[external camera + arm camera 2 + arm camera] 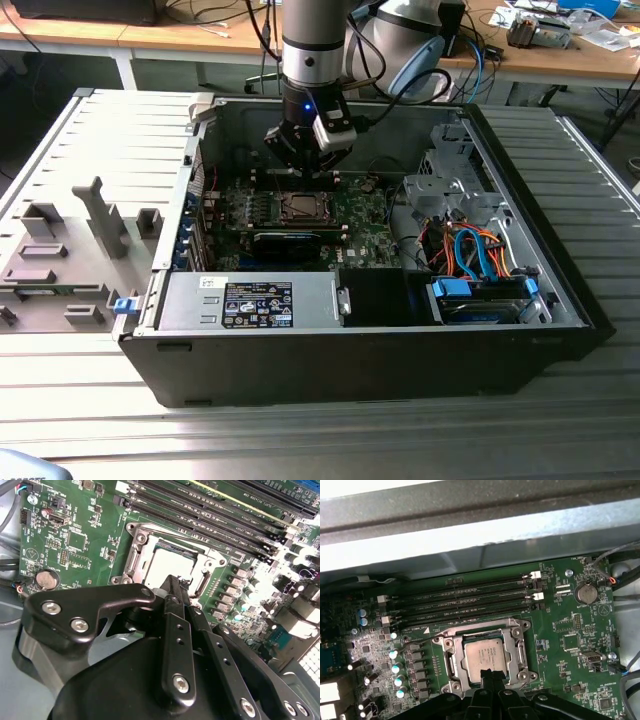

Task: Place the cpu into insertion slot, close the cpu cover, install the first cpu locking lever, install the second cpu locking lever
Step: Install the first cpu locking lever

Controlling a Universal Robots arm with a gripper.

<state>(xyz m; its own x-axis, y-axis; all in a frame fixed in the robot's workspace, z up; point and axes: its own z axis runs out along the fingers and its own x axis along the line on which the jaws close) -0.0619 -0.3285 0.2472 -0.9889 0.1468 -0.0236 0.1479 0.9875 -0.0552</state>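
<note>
One chip, the cpu [483, 653], already sits in its socket; my gripper [491, 676], fingers pinched together and holding nothing, hovers above it, so I must stay centred.

The exterior view looks down from above and well back, while both wrist views hover close over the shared cpu [485, 655] socket.
</note>
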